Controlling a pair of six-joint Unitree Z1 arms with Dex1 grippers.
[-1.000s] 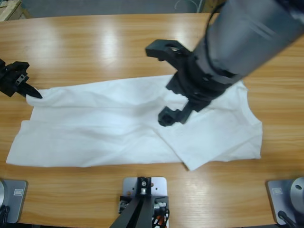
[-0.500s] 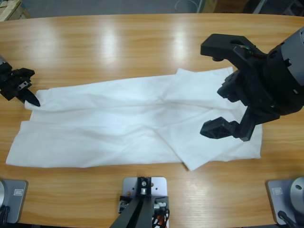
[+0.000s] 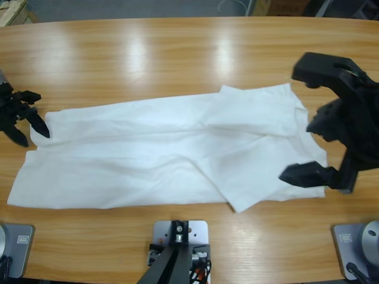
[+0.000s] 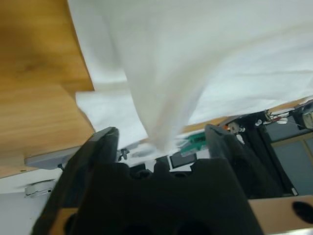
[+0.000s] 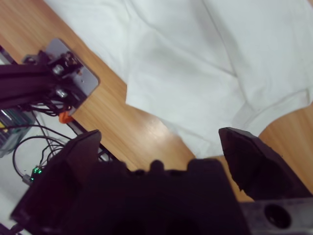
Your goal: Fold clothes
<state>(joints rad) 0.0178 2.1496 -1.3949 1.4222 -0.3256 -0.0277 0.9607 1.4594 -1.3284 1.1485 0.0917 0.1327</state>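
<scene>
The white T-shirt lies flat along the table, folded lengthwise, with a flap folded over near its front right. My left gripper sits at the shirt's far left corner, jaws open. In the left wrist view a ridge of the fabric runs down between the spread jaws of that gripper. My right gripper hovers wide open over the shirt's right end, holding nothing. The right wrist view looks past this gripper onto the folded flap and the table's front edge.
The wooden table shows bare wood behind the shirt and a narrow strip in front of it. A pale wooden object sits off the far left corner.
The right gripper swung from above the shirt's middle out to its right end, staying open. The left gripper, earlier shut on the left corner, has opened and shifted slightly left.
</scene>
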